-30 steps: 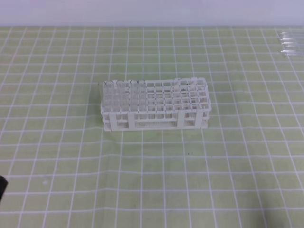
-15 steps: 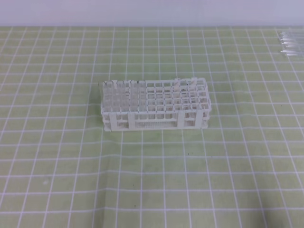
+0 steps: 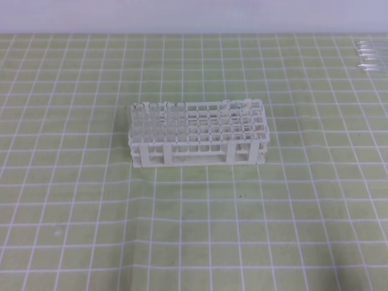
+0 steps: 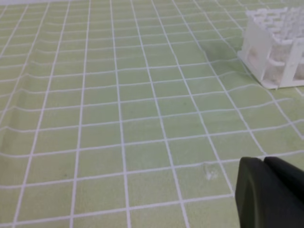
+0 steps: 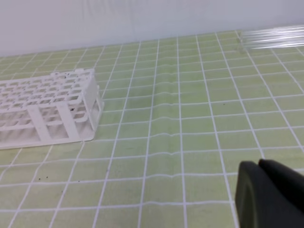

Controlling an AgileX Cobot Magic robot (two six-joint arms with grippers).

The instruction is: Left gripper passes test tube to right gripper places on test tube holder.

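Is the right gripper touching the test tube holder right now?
Apart. The right wrist view shows the right gripper at the lower right, with open green mat between it and the test tube holder.

— What covered the tabletop (image 3: 73,200)?
— A pale green mat ruled with white grid lines (image 3: 182,224), wrinkled in low ripples in places.
— Anything else?
— A bunch of clear tubes (image 3: 370,56) lay at the far right corner, side by side, near the pale wall (image 5: 118,21).
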